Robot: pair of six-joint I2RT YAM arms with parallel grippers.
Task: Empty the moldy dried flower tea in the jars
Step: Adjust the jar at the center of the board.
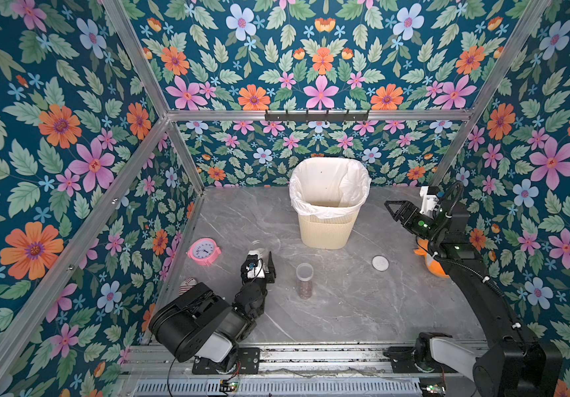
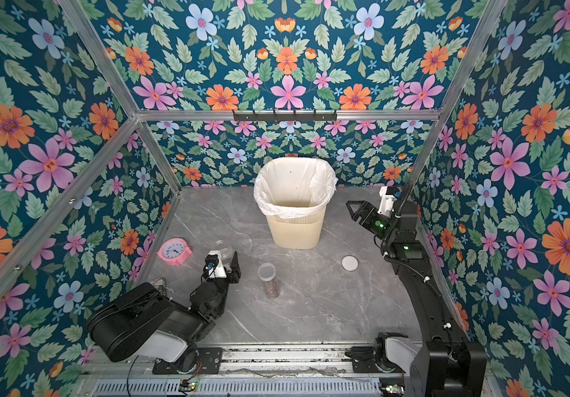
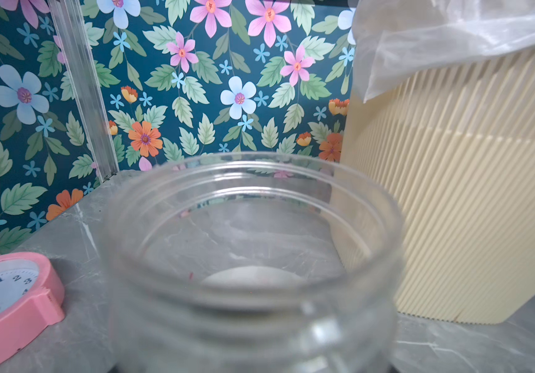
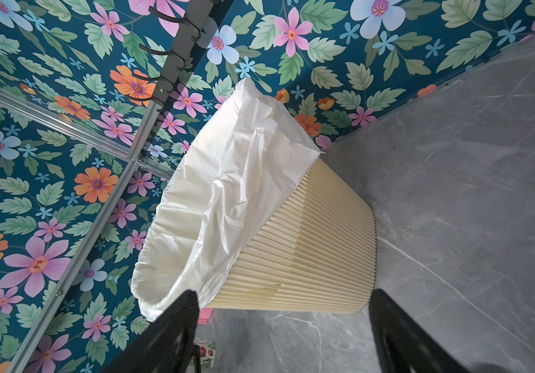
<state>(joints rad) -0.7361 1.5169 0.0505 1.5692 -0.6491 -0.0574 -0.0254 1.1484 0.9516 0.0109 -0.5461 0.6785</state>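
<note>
**Two jars, a bin and two grippers on the grey table**

We read clock hours from the centre of the table (image 1: 345, 309) in both top views, with 12 at the far wall. At 9 o'clock lies a pink clock (image 1: 204, 251). Just beside it, toward the centre, the left gripper (image 1: 262, 256) has the wide jar (image 1: 257, 244) directly at its tip. The left wrist view shows this jar (image 3: 253, 258) upright and open-mouthed, with a reddish speck on its wall. It shows no finger, so we cannot tell whether the jaws press on the jar.

At 4 o'clock of that gripper, apart from it, the narrow jar (image 1: 304, 275) stands upright. The moldy dried flower tea (image 1: 304, 291) fills its lower part. At 12 o'clock stands the cream ribbed bin (image 1: 325, 230) with its white liner. At 3 o'clock the flat white lid (image 1: 380, 263) lies on the table. At 2 o'clock the right gripper (image 1: 391, 209) hangs above the table, its fingers (image 4: 175, 329) spread wide with nothing between them.
</note>
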